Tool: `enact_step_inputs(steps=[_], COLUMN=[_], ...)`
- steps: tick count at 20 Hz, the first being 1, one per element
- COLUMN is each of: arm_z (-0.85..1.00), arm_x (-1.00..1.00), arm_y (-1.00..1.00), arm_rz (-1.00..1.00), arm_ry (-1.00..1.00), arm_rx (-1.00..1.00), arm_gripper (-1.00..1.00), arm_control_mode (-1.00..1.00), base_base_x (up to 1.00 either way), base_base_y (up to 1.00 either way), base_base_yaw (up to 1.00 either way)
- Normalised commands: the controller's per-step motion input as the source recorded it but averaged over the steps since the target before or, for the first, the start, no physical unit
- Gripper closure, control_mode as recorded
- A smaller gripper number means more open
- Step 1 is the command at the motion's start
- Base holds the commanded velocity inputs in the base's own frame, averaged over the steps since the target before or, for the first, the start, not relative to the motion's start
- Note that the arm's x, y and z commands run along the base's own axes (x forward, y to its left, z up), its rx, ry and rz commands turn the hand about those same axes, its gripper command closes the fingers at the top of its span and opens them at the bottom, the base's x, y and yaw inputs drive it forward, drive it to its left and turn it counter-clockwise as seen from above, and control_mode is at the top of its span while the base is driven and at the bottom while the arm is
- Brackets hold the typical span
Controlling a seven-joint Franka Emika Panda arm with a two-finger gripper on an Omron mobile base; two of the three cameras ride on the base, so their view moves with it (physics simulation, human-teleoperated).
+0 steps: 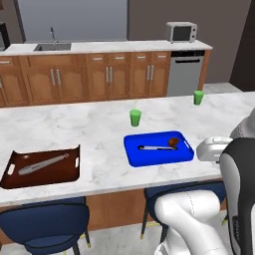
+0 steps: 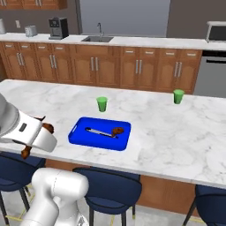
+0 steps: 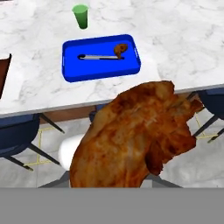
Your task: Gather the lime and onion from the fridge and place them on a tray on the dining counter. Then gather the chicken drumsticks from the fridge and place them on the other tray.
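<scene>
Gripper (image 2: 37, 132): clamped on a drumstick (image 3: 135, 135), carried high, just outside the near edge of the counter (image 1: 74, 129), short of the blue tray (image 1: 134, 152). In the hand view the meat fills the foreground and hides the fingertips; in the right base view brown meat shows beside and below the white hand.

Blue tray: on the counter, ahead of the hand. Holds one drumstick (image 1: 173, 142) at its far right end, touching a grey utensil (image 1: 152, 147) that lies lengthwise along the middle.

Brown tray (image 1: 15, 182): far left on the counter, well apart; holds a grey utensil only. No lime or onion seen on it.

Green cups (image 1: 135, 117) (image 1: 198, 97): upright, behind the blue tray; one near its far rim.

Step in hand, by judgement: second drumstick to the blue tray. Advice: stay clear of the counter edge and near rim, travel forward over the tray's open left half, lower close to the floor of the tray before release, keep off the utensil and short of the cup.
</scene>
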Motion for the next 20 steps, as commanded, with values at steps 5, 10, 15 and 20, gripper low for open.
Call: enact_step_inputs(steps=[5,10,15,20], arm_z=[0.00,-0.05,-0.10,-0.27], arm_x=[0.00,0.51,0.91,0.68], arm_y=[0.00,0.00,0.05,0.11], arm_rz=[0.00,0.00,0.00,0.00], arm_ry=[0.00,0.02,0.05,0.03], arm_rx=[0.00,0.02,0.03,0.01], arm_gripper=[1.00,1.00,1.00,1.00], arm_control_mode=[1.00,-1.00,-1.00,-1.00], base_base_x=[0.67,0.28,0.00,0.00], base_base_y=[0.00,0.00,0.00,0.00], base_base_yaw=[-0.12,-0.03,0.00,0.00])
